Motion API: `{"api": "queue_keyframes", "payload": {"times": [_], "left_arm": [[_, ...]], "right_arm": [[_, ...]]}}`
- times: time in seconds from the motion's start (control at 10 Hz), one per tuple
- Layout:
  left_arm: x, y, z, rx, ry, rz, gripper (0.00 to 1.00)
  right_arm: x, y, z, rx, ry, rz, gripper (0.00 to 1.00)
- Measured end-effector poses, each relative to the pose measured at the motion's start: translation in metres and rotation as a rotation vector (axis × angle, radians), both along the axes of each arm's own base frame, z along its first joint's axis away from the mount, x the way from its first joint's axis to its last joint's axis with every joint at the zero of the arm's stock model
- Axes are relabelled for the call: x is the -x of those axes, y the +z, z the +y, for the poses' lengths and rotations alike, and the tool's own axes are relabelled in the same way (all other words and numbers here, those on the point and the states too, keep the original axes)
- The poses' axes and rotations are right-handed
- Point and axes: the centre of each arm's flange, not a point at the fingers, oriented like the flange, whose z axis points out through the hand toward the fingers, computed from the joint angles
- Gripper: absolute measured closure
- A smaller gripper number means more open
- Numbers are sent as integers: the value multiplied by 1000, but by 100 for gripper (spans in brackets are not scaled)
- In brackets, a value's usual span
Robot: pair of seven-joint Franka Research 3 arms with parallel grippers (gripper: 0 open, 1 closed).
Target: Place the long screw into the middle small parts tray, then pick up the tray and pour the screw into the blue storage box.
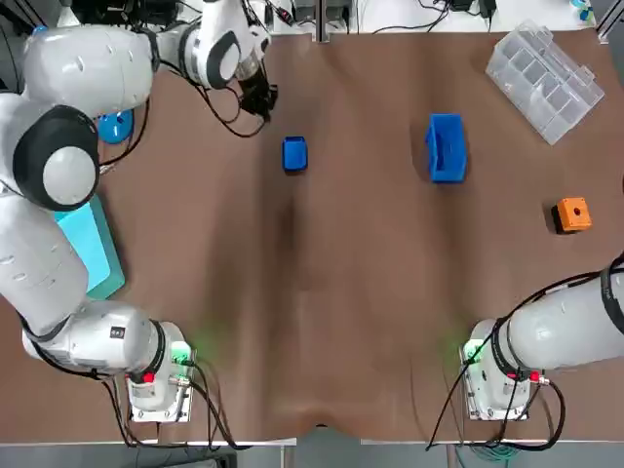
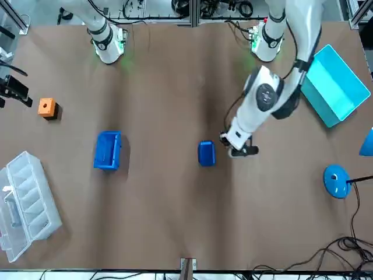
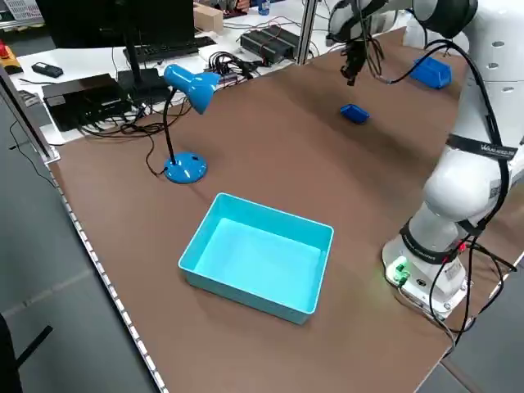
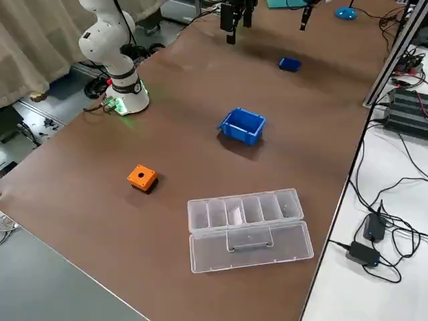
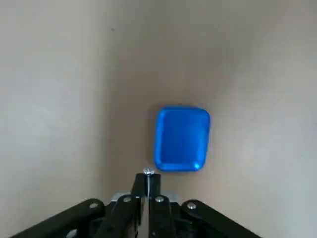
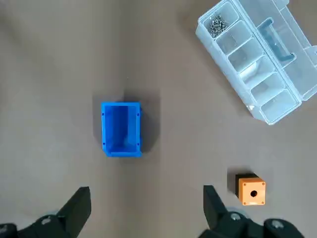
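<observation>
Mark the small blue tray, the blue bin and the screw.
small blue tray [image 1: 294,154], top view, its middle.
blue bin [image 1: 446,148], top view, its inside.
screw [image 5: 148,172], left wrist view, its head.

Brown desk [image 6: 49,74]. Blue storage box [image 6: 121,129]: open-topped, upright. Clear compartment case [image 6: 257,59]: lid folded open, well apart from the box, small metal parts [image 6: 215,24] in one end compartment. Orange block [image 6: 251,190]: well apart from the box. Right hand [image 6: 146,192]: fingers spread wide.

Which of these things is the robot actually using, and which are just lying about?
In use: long screw, pinched by the left gripper; small blue tray; blue storage box.
Lying about: clear organizer, orange block, teal bin, blue lamp. The right gripper hangs idle, open.
</observation>
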Motion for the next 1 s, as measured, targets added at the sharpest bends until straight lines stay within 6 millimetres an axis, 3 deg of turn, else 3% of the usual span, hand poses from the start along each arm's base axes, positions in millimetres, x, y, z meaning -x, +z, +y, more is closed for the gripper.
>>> {"api": "queue_keyframes", "payload": {"times": [0.2,0.6,1.0], "left_arm": [[7,-17,-25,6,-34,25,93],[3,-41,-37,0,-64,45,93],[-19,-104,-57,7,-71,80,93]], "right_arm": [[0,0,-1,0,-3,0,0],[0,0,-1,0,-2,0,0],[3,-2,1,-2,1,25,0]]}}
